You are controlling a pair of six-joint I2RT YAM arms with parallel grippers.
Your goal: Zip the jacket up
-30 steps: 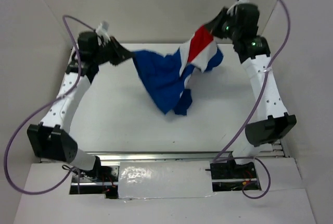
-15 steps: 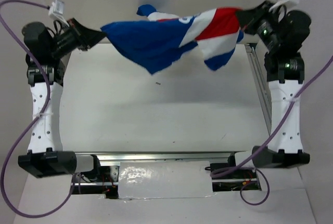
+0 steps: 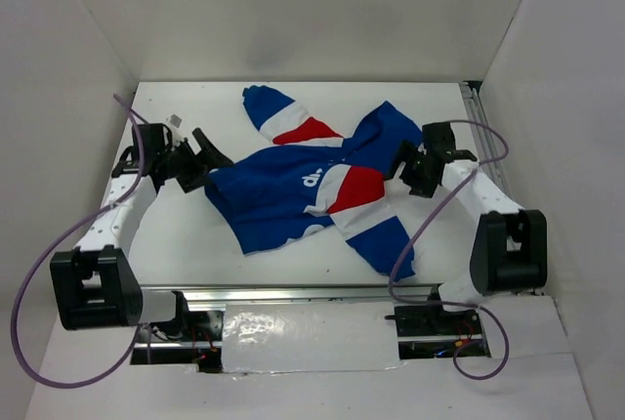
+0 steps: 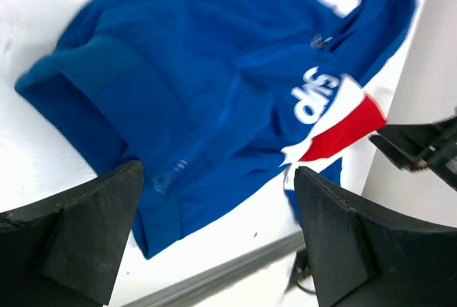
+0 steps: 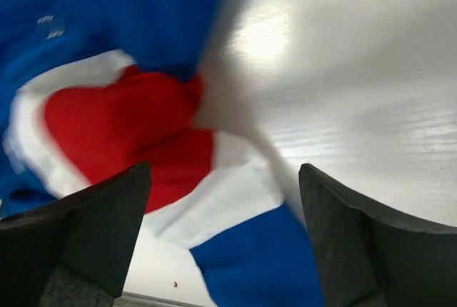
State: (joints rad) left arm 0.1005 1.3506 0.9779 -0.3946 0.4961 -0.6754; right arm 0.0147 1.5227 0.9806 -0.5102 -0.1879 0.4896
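Blue jacket (image 3: 293,195) spread on table (image 3: 195,249), whole only overhead; left pincer (image 4: 218,178), right pincer (image 5: 225,171) gaping, empty

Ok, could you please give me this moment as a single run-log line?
jacket: spread on table, lettering side up | left gripper: open, empty | right gripper: open, empty

surface: white table (image 3: 195,234) | on it: the jacket (image 3: 283,195) — spread flat, sleeves out

The small royal-blue hooded fabric jacket (image 3: 283,200) has red-and-white sleeve panels, a red patch showing just ahead of the black right gripper (image 5: 223,171). Its chest lettering (image 4: 314,96) is white, like the flat table (image 3: 195,244).
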